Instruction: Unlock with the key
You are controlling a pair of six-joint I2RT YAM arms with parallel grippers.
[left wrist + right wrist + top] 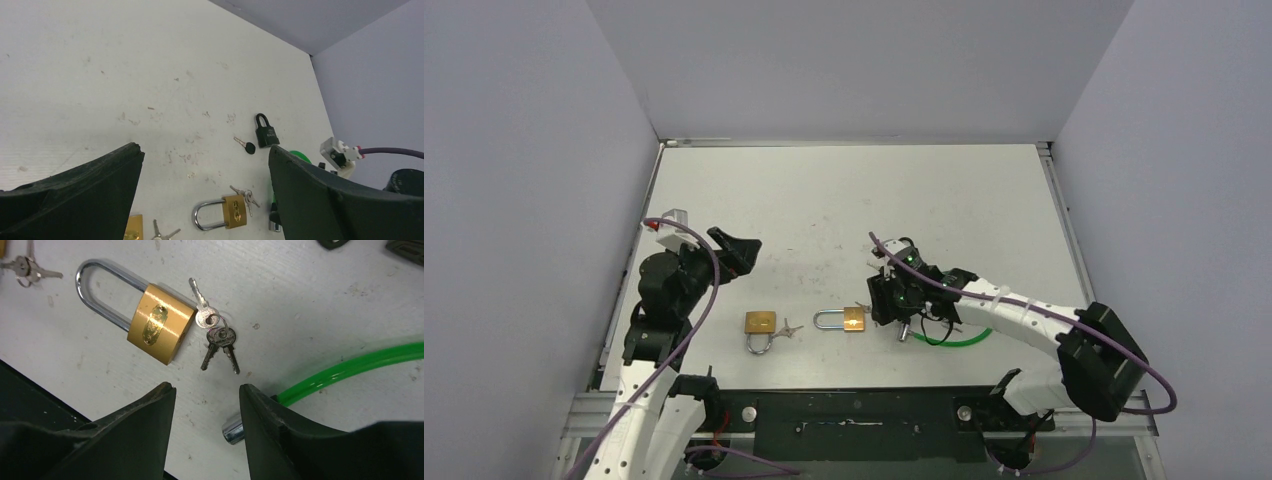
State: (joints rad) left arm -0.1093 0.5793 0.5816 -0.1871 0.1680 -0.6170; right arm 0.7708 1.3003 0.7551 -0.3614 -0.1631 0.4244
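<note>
Right gripper (207,402) hangs low over the table (844,200), jaws part-way apart with nothing between them. Left gripper (204,150) is wide open and empty, raised off to the left, well apart from the work.

The lock (160,325) is brass with a long shackle. It lies flat near the front middle of the table, and the shackle looks seated. Its keys (216,335), three on a ring, lie at the lock's base end, touching it or just beside it. They sit just ahead of the right fingertips.

We judge the step in hand to be picking up a key. The keys lie flat on a hard top, so the fingertips must straddle one key's head and reach the surface before pinching. We would take a single head rather than the ring, so the blade stands clear. The spare keys may dangle and foul the entry. We cannot see the keyhole. The left gripper will likely have to steady the lock.

The surface is white and scuffed, with little grip. The green cable (350,365) has its metal end just beside the right finger and could snag.

A second brass lock (759,322) lies to the left, and a black lock (267,131) lies farther back. Plain pale walls (844,60) close three sides.
</note>
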